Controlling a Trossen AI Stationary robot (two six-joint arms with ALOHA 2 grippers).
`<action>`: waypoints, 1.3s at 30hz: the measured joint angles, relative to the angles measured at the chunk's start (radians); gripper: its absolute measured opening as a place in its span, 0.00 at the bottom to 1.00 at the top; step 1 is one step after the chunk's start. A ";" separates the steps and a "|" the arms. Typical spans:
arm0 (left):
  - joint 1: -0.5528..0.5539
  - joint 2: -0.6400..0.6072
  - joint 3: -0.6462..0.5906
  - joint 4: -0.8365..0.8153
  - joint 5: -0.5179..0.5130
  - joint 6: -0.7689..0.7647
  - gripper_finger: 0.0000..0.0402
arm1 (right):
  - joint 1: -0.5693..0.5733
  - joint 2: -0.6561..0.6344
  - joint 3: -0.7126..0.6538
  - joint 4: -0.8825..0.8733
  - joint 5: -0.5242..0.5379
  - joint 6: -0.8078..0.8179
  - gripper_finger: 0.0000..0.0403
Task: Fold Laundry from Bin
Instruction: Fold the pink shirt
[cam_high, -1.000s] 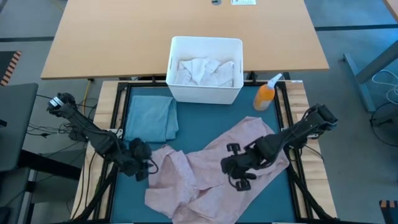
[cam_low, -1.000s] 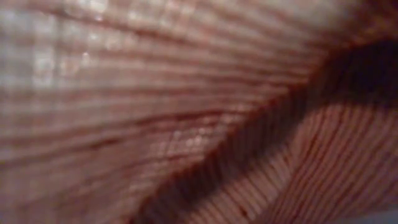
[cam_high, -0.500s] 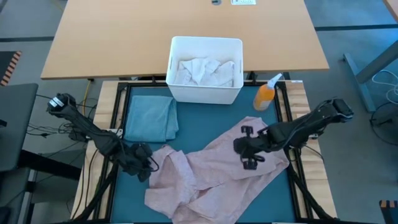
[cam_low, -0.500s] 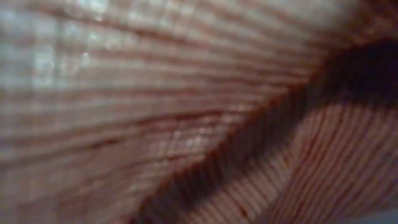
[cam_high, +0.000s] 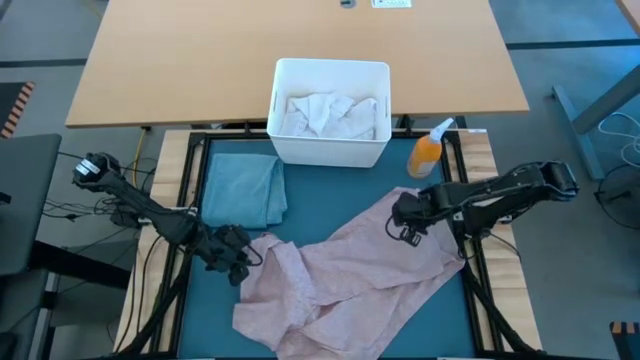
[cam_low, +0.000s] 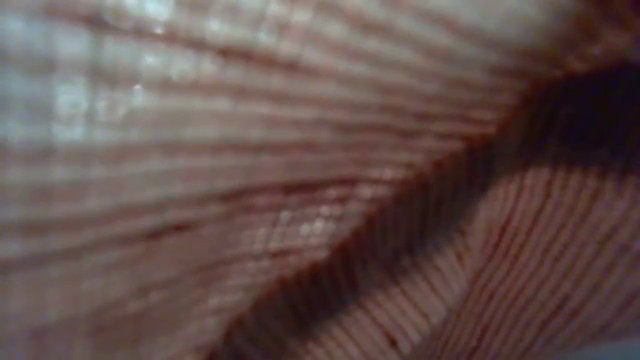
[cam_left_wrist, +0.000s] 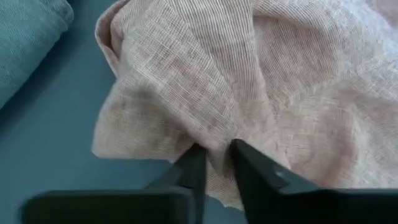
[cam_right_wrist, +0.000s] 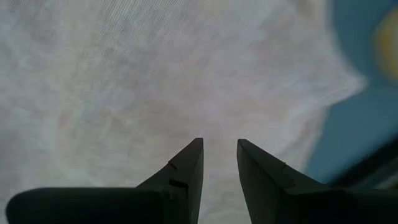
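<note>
A dusty pink shirt (cam_high: 340, 285) lies crumpled on the teal mat (cam_high: 200, 310); its weave fills the low view (cam_low: 250, 180). At the shirt's left edge my left gripper (cam_high: 238, 262) is shut on the cloth. My right gripper (cam_high: 405, 228) stands open over the shirt's far right part (cam_right_wrist: 155, 81), fingers pointing down, nothing between them. At the far edge stands the white bin (cam_high: 282, 75) with white laundry (cam_high: 325, 112) inside. My left gripper pinches a raised fold of the pink shirt (cam_left_wrist: 214, 140) between its two fingers, close to the shirt's left edge. It comes slanting down from the table's left side. One layer or several, I cannot tell. The rest of the shirt lies slack on the mat.
A folded teal cloth (cam_high: 245, 190) lies on the mat's far left, beside the bin. An orange spray bottle (cam_high: 428, 152) stands right of the bin, close to my right arm. Beyond the bin is a bare wooden tabletop (cam_high: 180, 60).
My right gripper has travelled from the shirt's middle toward the table's far edge and a little right, rolling as it went. My left gripper has edged down and in toward the shirt's left edge. The shirt has stayed where it was.
</note>
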 joint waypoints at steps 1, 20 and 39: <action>0.001 0.000 0.000 0.001 0.000 0.007 0.07 | -0.001 0.000 -0.013 0.015 -0.026 0.011 0.30; -0.122 -0.001 0.000 0.310 0.160 0.194 0.00 | 0.461 0.001 -0.257 0.301 -0.103 0.572 0.30; -0.470 -0.054 0.039 0.332 -0.012 0.174 0.00 | 0.756 0.188 -0.111 0.618 0.079 0.701 0.17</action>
